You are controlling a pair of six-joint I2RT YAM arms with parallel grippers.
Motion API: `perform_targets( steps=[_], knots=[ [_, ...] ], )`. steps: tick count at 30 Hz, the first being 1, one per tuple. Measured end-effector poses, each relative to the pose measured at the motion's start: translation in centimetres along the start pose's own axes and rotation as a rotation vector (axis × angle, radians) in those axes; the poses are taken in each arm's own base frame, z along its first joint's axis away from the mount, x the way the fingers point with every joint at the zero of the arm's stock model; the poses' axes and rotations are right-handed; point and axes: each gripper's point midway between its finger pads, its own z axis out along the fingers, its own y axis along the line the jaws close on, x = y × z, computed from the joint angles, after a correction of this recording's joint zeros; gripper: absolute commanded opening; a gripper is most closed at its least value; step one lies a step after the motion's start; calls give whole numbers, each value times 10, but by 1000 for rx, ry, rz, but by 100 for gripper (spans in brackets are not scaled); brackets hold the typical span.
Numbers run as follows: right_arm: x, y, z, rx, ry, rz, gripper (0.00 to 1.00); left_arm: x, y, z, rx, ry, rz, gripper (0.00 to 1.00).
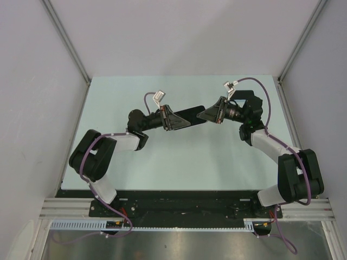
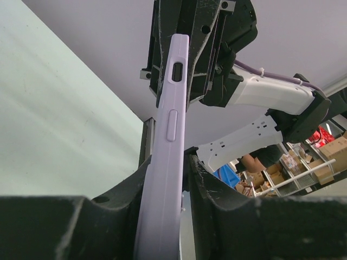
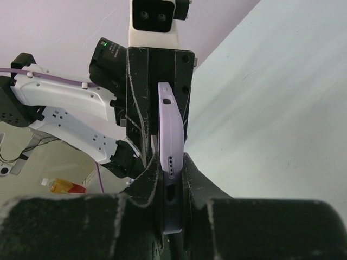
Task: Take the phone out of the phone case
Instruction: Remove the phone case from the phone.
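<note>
Right gripper pinches 1 end of the lilac phone case (image 2: 165, 135), left gripper part open around the other end

Pale mint-green table (image 1: 179, 162), smooth and matte

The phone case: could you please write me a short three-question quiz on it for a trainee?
1. True or false: only the left gripper holds the case.
2. The case's colour is: A black, B lavender, C green.
3. Fill in: the two grippers are at ___ ends of the case.
Key: 1 false, only the right gripper grips it; 2 B; 3 opposite.
</note>
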Motion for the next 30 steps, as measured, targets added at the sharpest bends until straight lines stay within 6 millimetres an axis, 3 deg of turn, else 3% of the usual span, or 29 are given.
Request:
perform_targets(
  steps=[13,25,30],
  knots=[
    [-8,-3,-9,13,-18,23,0,-3,3,-2,-8,-11,-10,33],
    [-6,-2,-5,10,-17,16,0,-5,4,-4,-11,-13,-9,32],
    [-5,-1,-4,8,-15,16,0,-5,5,-4,-12,-13,-10,22]
  ],
)
